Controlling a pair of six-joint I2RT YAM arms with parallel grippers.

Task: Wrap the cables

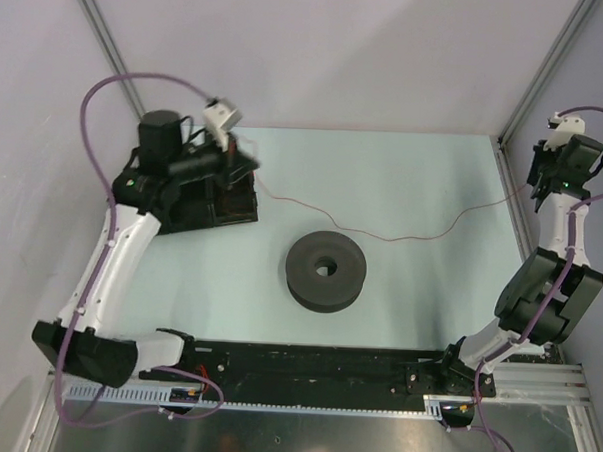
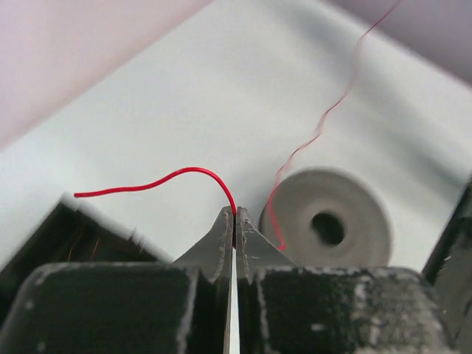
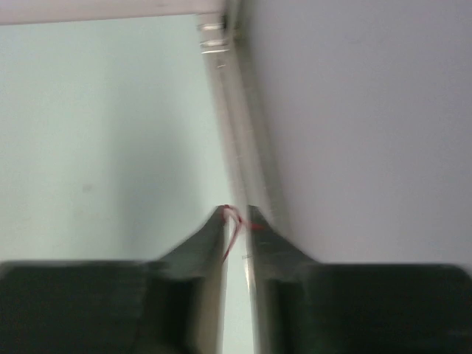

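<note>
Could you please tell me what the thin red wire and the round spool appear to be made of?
The red wire looks like metal with a glossy red coating: it holds its curls unsupported. The spool is dark grey and matte, perhaps foam or rubber: no shine, soft edges.

cable (image 2: 184, 171): glossy red wire | spool (image 1: 302, 266): matt dark grey | table (image 1: 424, 181): smooth matt | left end effector (image 2: 234, 218): scuffed matt black

1. Right wrist view is blurred; the wire (image 3: 233, 225) at the right gripper (image 3: 240, 214) is a smear, grip unclear.
2. The spool (image 2: 361, 206) has its lower edge hidden by the left gripper (image 2: 234, 215).
3. Left wrist view's top edge cuts the wire.
</note>
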